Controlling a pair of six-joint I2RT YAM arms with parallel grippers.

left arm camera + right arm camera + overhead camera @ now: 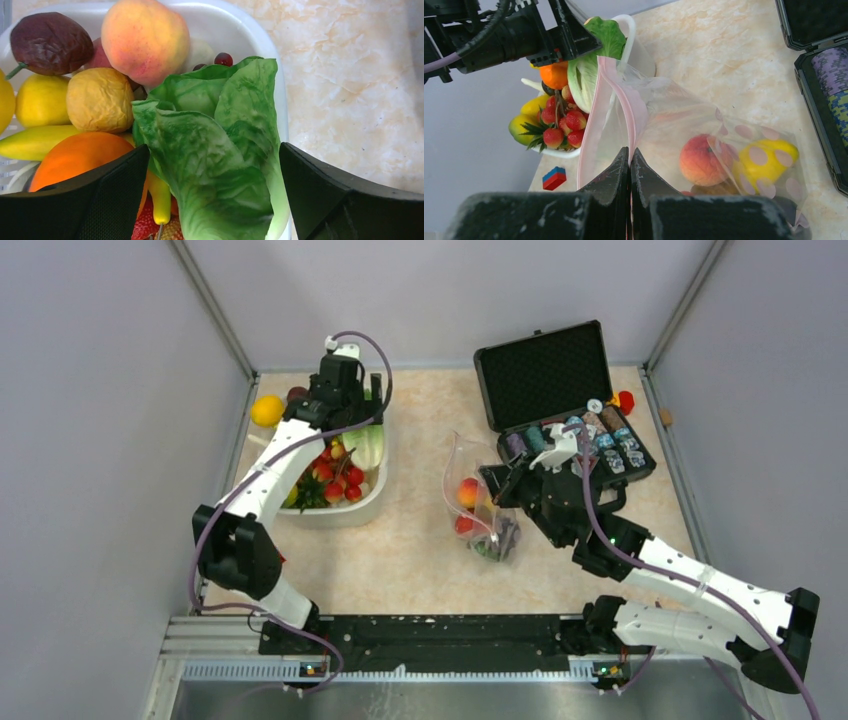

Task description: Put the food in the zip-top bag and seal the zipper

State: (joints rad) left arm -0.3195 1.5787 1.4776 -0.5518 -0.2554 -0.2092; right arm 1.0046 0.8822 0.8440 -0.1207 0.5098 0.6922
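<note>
Black case stands open, well to the right of the white basin. Zip-top bag lies between basin and case, mouth raised toward the basin, zipper unsealed. My right gripper is clamped on the bag's rim. Lettuce lies in the basin, between the wide-apart jaws of my left gripper. Peach and yellow fruit sit inside the bag.
</note>
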